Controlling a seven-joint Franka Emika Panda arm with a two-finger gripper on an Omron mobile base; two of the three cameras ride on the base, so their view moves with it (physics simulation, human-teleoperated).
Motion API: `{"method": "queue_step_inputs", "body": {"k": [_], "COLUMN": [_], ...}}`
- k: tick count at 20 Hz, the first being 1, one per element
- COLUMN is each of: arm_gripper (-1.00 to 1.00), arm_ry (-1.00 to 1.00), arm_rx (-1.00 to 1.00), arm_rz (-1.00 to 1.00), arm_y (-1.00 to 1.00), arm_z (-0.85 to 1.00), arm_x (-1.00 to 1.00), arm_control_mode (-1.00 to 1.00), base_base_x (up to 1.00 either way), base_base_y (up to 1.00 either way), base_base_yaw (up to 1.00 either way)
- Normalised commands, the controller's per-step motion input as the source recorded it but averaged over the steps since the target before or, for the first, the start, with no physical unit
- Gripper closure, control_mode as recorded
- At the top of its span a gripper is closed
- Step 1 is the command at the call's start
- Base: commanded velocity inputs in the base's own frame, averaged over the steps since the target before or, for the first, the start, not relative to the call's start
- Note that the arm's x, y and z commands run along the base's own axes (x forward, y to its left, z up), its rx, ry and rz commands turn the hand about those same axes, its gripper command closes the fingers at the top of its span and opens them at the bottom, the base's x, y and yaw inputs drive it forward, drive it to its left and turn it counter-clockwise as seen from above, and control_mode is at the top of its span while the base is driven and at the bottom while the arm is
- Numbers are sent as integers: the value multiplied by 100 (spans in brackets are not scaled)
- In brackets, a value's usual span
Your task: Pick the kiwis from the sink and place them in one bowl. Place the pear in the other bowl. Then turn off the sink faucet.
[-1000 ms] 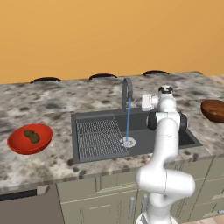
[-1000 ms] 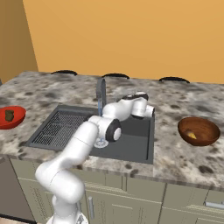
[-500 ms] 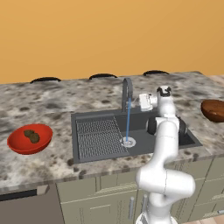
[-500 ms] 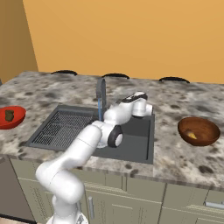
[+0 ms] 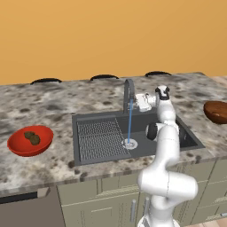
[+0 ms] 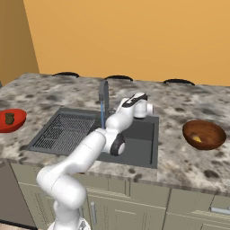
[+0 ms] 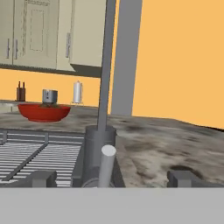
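I have the arm reaching forward over the sink [image 5: 186, 137], forearm rising from the front edge and the wrist turned sideways so the gripper [image 5: 138, 102] points left at the faucet [image 5: 128, 91], level with its upper stem and just beside it. In the hand view the two fingertips [image 7: 41, 177] stand wide apart, nothing between them but the faucet's short lever [image 7: 106, 164], which sits between them, close to the camera and not yet touched. The faucet's upright stem rises straight ahead of the hand. Water runs in a thin blue stream [image 5: 129, 124] down to the pale drain [image 5: 130, 143], beside the ribbed rack [image 5: 99, 138] in the left part of the basin. The red bowl [image 5: 15, 148] sits on the counter [image 5: 53, 104] well left of the sink with two dark fruits, the kiwis [image 5: 32, 138], inside it. The brown bowl [image 6: 213, 132] is on the counter to the right, with an orange-tan pear [image 6: 196, 139] lying in it.
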Motion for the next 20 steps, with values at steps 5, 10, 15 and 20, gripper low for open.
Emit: {"method": "queue_step_inputs", "body": {"k": [5,10,15,20], "arm_gripper": [-100,-100,-100,-100], "arm_ry": [0,0,0,0], "arm_rx": [0,0,0,0], "arm_rz": [12,10,6,4], "arm_y": [35,41,51,54], "arm_z": [4,8,17,11], "arm_x": [3,1,0,0], "arm_control_mode": [-100,-100,-100,-100], "base_base_x": [0,0,0,0], "base_base_y": [0,0,0,0], "base_base_yaw": [0,0,0,0]}}
